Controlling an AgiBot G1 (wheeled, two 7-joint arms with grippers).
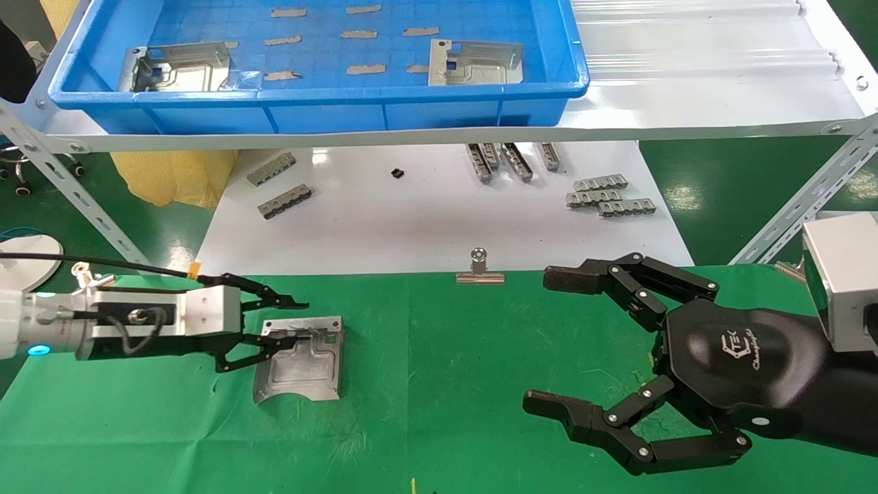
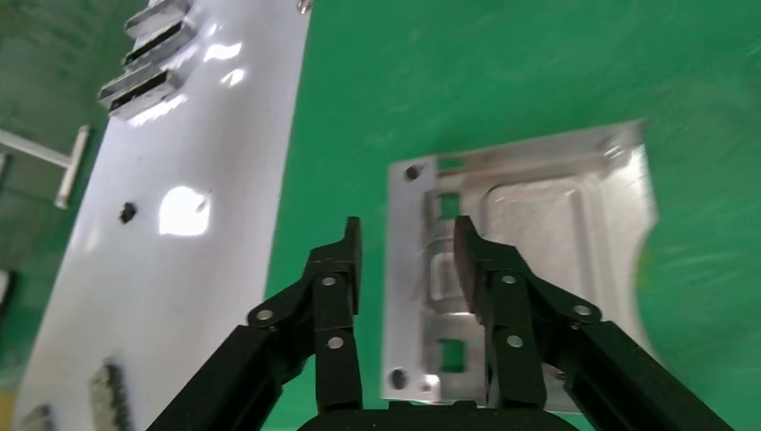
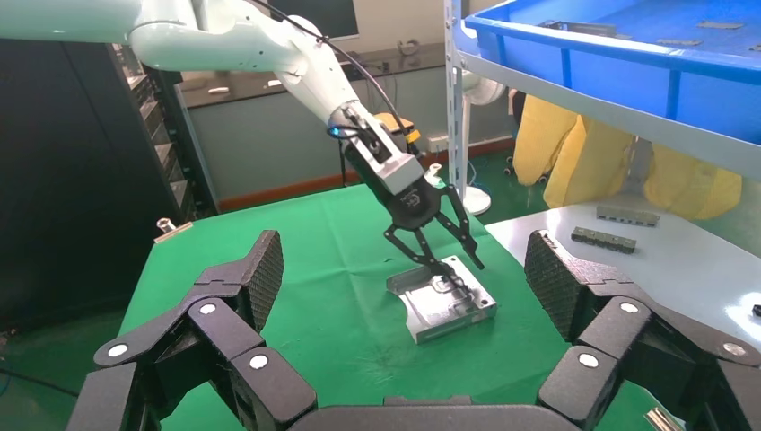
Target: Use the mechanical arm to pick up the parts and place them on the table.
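The left black linkage end effector (image 1: 291, 328) stands released over the flat silvery stamped plate (image 1: 300, 361) lying on the green-cloth worktop (image 1: 439, 384). It should rise straight, without catching the tabs. The right end effector (image 1: 549, 343) hovers spread wide.

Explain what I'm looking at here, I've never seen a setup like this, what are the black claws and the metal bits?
It is a two-armed robot seen by three cameras: one on its head, one on each wrist. The black claws are its grippers. The left gripper is open, its fingers straddling the edge of a silvery metal plate lying on the green table; nothing is lifted. The right gripper hangs open and empty on the right side. Behind, a blue tray holds two more plates, and small grey strips lie on a white board.
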